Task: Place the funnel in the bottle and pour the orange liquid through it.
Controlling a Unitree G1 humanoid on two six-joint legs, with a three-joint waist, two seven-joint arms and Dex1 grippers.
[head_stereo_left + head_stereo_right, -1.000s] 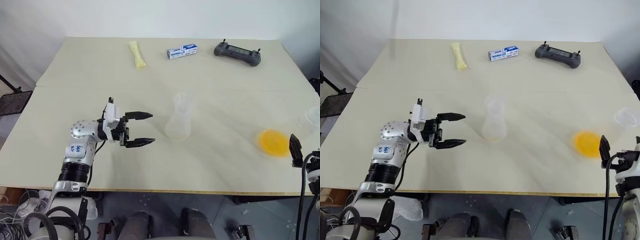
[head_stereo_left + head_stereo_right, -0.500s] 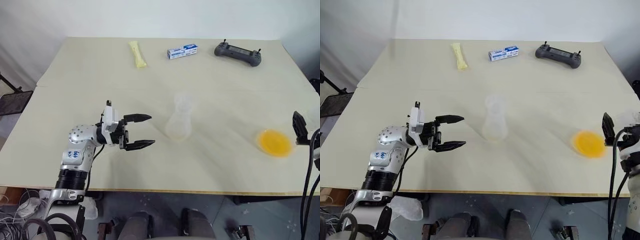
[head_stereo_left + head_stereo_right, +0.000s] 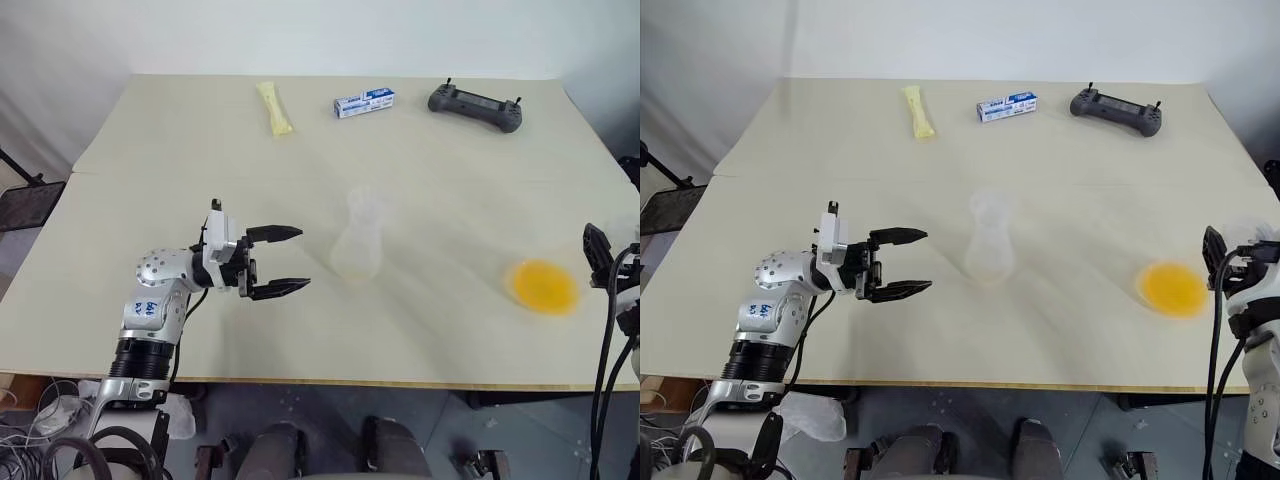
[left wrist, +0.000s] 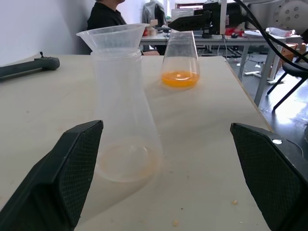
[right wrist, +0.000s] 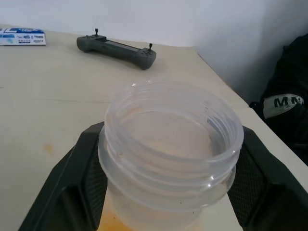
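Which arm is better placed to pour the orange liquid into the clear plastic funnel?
Right. The right gripper is shut on the clear wide-mouthed container of orange liquid. The left gripper hangs open beside the clear flask-like bottle, which already carries the funnel, far from the liquid.

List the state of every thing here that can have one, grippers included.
Funnel: seated in bottle's neck.
Bottle: upright, no liquid poured in yet.
Orange liquid: unpoured, in upright jar.
Jar: upright, lidless, gripped.
Left gripper: open, beside bottle, not touching.
Right gripper: shut on jar.
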